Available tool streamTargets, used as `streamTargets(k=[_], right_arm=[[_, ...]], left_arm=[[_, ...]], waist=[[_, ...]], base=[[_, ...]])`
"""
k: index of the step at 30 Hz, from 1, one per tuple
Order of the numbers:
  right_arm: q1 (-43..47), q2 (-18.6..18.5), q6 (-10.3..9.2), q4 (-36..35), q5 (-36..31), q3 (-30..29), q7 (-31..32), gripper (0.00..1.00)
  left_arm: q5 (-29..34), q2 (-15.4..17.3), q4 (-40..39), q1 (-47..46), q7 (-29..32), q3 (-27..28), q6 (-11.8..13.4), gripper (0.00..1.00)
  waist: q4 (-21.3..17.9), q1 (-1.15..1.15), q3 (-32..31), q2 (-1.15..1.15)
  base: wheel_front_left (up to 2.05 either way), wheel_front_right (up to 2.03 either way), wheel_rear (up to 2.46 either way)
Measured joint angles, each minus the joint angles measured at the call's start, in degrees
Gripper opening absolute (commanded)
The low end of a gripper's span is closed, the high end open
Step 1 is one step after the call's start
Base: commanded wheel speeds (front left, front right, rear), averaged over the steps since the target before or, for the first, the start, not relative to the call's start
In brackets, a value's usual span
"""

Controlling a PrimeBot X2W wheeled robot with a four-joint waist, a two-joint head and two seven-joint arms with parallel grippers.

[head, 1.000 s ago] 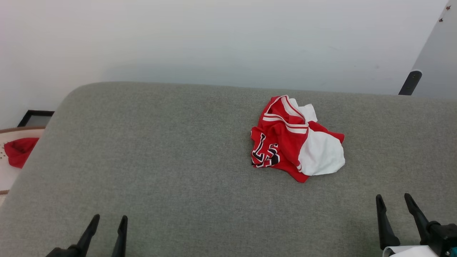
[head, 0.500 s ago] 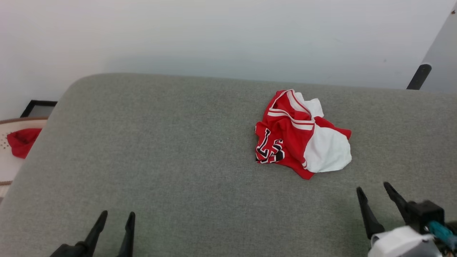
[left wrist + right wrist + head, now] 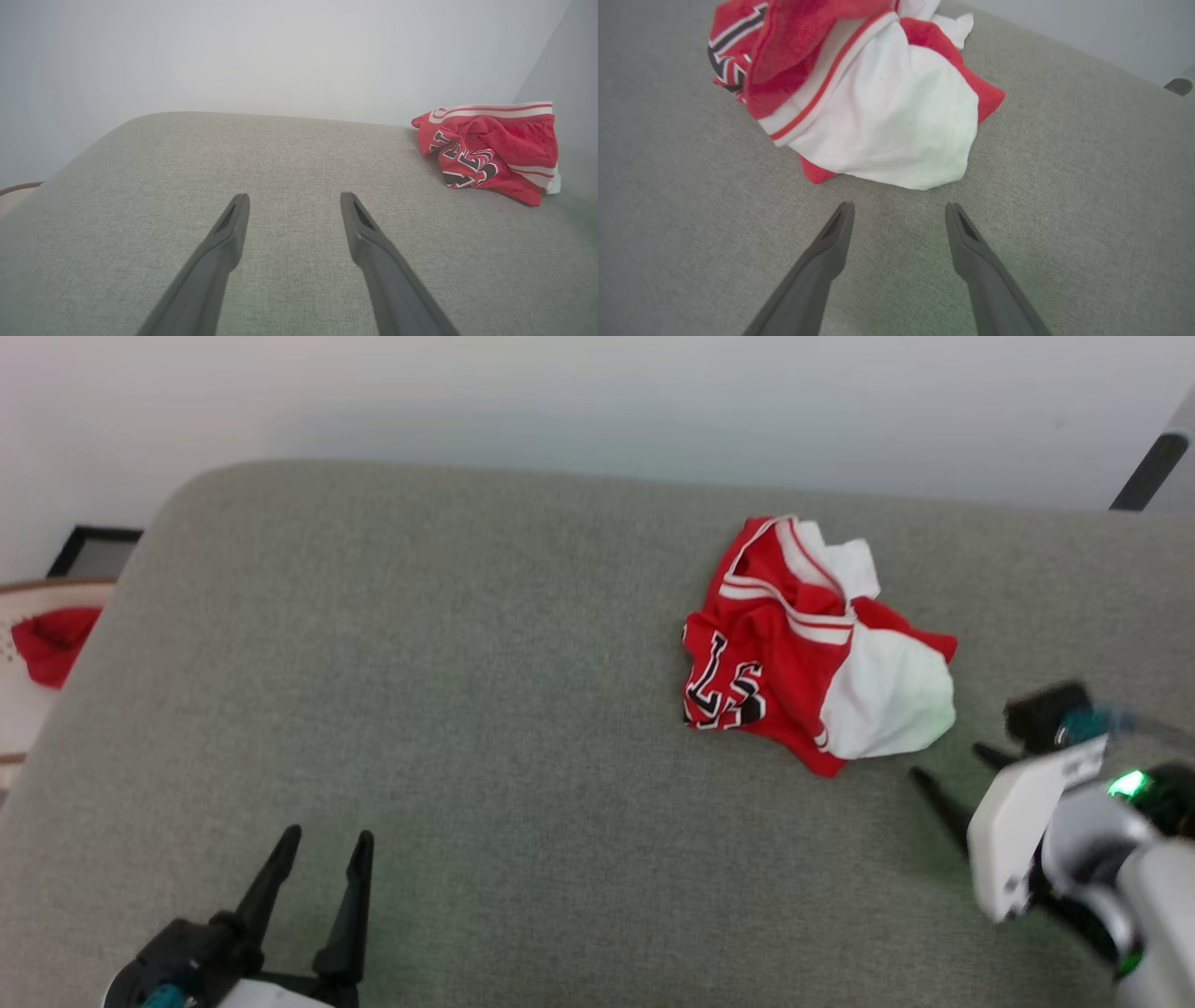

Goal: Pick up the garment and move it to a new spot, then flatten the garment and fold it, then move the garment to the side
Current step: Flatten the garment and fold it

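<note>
The garment (image 3: pixel 812 653) lies crumpled on the grey cushion (image 3: pixel 467 663), right of centre: red cloth with a white sleeve, striped trim and black letters. My right gripper (image 3: pixel 952 761) hovers open just off its near right edge, fingers pointing at the white sleeve (image 3: pixel 896 121); the right wrist view has the gripper (image 3: pixel 899 207) a short way from the cloth, not touching. My left gripper (image 3: pixel 327 835) stands open at the lower left over bare cushion, far from the garment (image 3: pixel 490 149). In the left wrist view the left gripper (image 3: pixel 292 198) holds nothing.
A plain red cloth bundle (image 3: pixel 51 639) lies on a pale round surface (image 3: pixel 19 709) beyond the cushion's left edge. A dark frame (image 3: pixel 93 546) leans against the white wall (image 3: pixel 560 392) behind. A dark post (image 3: pixel 1144 471) stands at the far right.
The head camera has tilted down, shifting the whole picture. My right gripper has moved forward toward the garment's white sleeve. The left gripper has come a little further up into view.
</note>
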Motion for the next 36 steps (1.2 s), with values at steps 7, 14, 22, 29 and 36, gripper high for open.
streamTargets(k=[7, 14, 22, 29, 36], right_arm=[[-9.34, -2.70, 0.00, 2.29, 5.48, -2.34, 13.68, 1.00], [-15.14, -3.39, 0.00, 4.64, 7.95, -2.77, 23.80, 1.00], [-18.01, -2.43, 0.00, 5.73, 8.21, -1.65, 25.37, 0.63], [-17.84, -2.46, 0.00, 4.77, 9.44, -0.55, 23.65, 0.00], [-15.16, -3.69, 0.01, 2.68, 9.92, -2.55, 21.48, 0.00]], left_arm=[[-0.88, 0.27, -0.13, -2.42, 0.01, -0.51, 0.00, 1.00], [-1.44, 0.30, 0.12, -4.64, 0.01, -1.38, 0.00, 1.00], [-1.91, 0.19, 0.58, -6.83, 0.01, -2.31, 0.00, 1.00], [-2.04, 0.18, 1.05, -7.01, 0.01, -2.34, 0.00, 1.00], [-2.04, 0.21, 1.14, -6.95, 0.01, -2.12, 0.00, 1.00]], waist=[[0.87, 0.00, 3.98, 0.00], [1.57, 0.00, 7.43, 0.00], [2.12, 0.00, 10.11, 0.00], [1.93, 0.00, 10.36, 0.00], [0.88, 0.00, 9.61, 0.00]], base=[[0.00, 0.00, 0.00], [0.00, 0.00, 0.00], [0.00, 0.00, 0.00], [0.00, 0.00, 0.00], [0.00, 0.00, 0.00]])
